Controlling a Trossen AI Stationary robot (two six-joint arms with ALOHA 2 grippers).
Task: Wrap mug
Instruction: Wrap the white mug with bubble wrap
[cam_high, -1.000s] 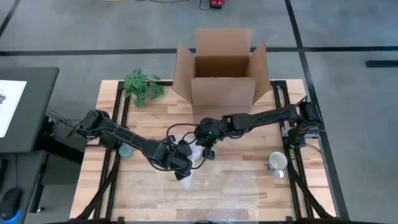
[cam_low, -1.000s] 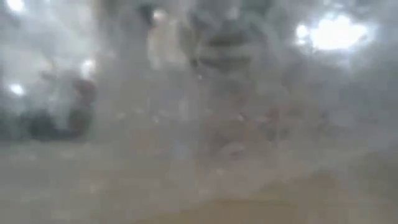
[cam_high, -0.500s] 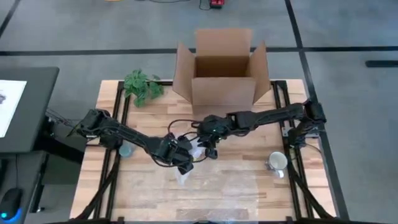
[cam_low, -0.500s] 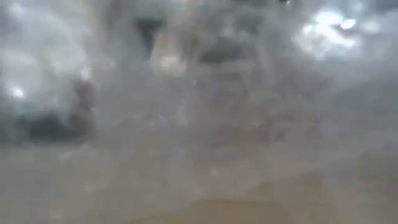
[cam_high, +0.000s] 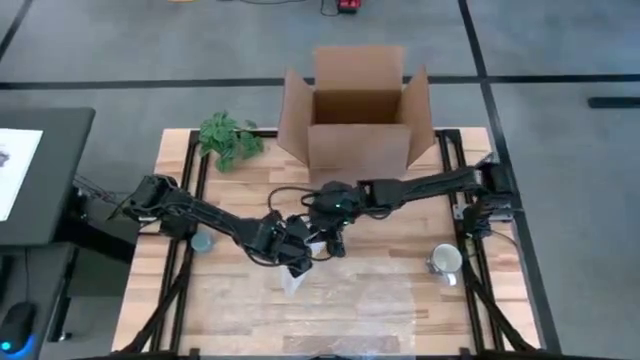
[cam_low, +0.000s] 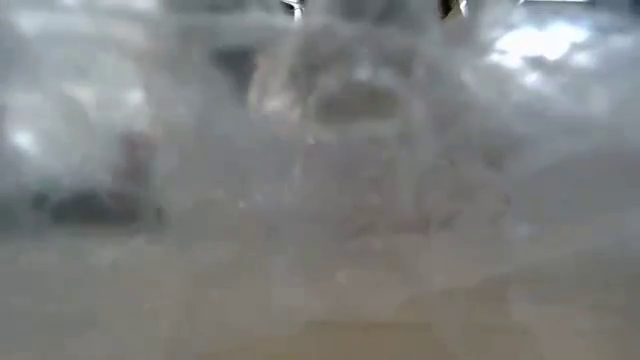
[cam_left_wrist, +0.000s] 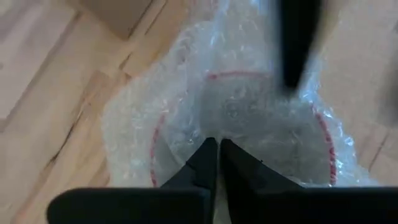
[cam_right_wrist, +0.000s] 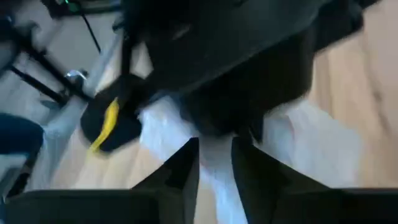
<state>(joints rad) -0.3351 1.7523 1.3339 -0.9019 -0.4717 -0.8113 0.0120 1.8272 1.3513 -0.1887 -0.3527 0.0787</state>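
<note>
My left hand (cam_high: 297, 262) reaches to the middle of the worktop (cam_high: 230, 310), its fingers pinched together on a bubble wrap bundle (cam_left_wrist: 249, 124) with red rings showing through. My right hand (cam_high: 333, 243) meets it from the other side, fingers slightly apart around the same wrap. My right hand has shifted slightly left since half a second ago. A bare mug (cam_high: 445, 260) sits near the right edge, a small plant (cam_high: 230, 138) at the far left
</note>
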